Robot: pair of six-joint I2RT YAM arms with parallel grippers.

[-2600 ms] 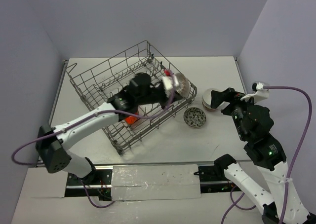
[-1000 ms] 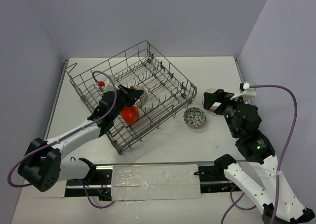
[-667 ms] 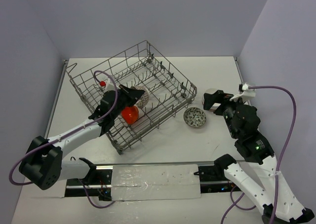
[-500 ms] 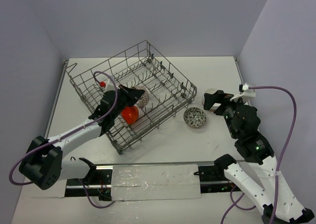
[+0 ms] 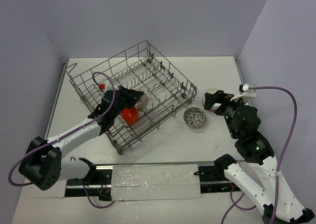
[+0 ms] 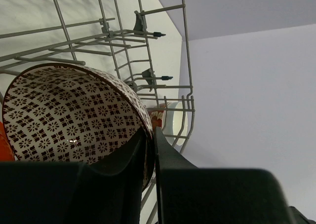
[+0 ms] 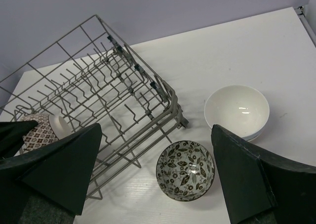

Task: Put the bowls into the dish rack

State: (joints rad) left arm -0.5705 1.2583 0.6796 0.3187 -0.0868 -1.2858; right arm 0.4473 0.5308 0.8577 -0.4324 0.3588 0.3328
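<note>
The patterned bowl [image 6: 74, 115], rim clamped in our left gripper [image 6: 149, 140], has come down into the dish rack [image 5: 163, 88] beside the orange bowl [image 5: 130, 115], nearly loaded; our right gripper [image 7: 156, 135] waits, fingers apart, above the white bowl [image 7: 237, 110] and floral bowl [image 7: 185, 169].

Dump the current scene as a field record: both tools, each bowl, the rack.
left tool: shut on the rim of the brown-patterned bowl, inside the dish rack
right tool: open, over the table by the two loose bowls
orange-red bowl: in the rack, beside the held bowl
white bowl: on the table, right of the rack
dark-patterned bowl: on the table near the rack's corner, apart from the white bowl
bowls outside rack: two
</note>
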